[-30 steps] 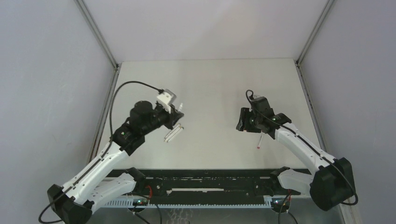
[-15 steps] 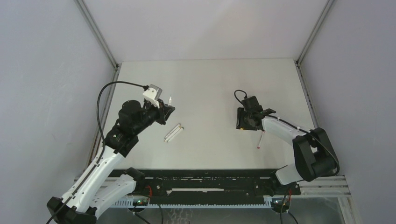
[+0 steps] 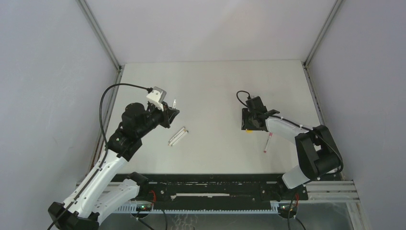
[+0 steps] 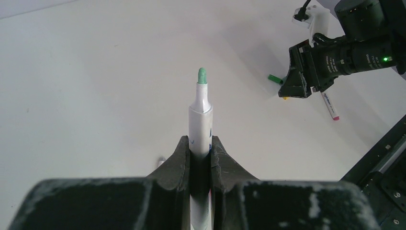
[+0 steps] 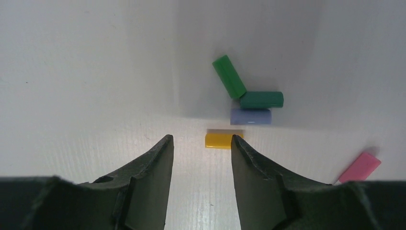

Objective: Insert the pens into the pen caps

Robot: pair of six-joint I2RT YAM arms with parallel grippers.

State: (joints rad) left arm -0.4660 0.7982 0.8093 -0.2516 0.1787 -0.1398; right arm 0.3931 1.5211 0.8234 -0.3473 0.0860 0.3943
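Observation:
My left gripper (image 4: 201, 143) is shut on a white pen (image 4: 201, 120) whose green tip points up and away; in the top view this gripper (image 3: 170, 113) hangs above the table's left side. Two more white pens (image 3: 177, 136) lie side by side below it. My right gripper (image 5: 202, 139) stands open just above the pen caps. The yellow cap (image 5: 220, 140) lies right at the fingertips. Beyond it lie a blue cap (image 5: 250, 116) and two green caps (image 5: 229, 76). A pink cap (image 5: 360, 166) sits at the lower right. In the top view, the right gripper (image 3: 249, 125) points down.
A pen with a pink end (image 3: 267, 143) lies just right of and nearer than the right gripper. Grey walls close in the white table (image 3: 215, 86) on three sides. The black rail (image 3: 210, 184) with the arm bases runs along the near edge.
The left gripper moved the green-tipped pen a little further up and left above the table, then held still. The right gripper came down towards the caps and its jaws narrowed a little.

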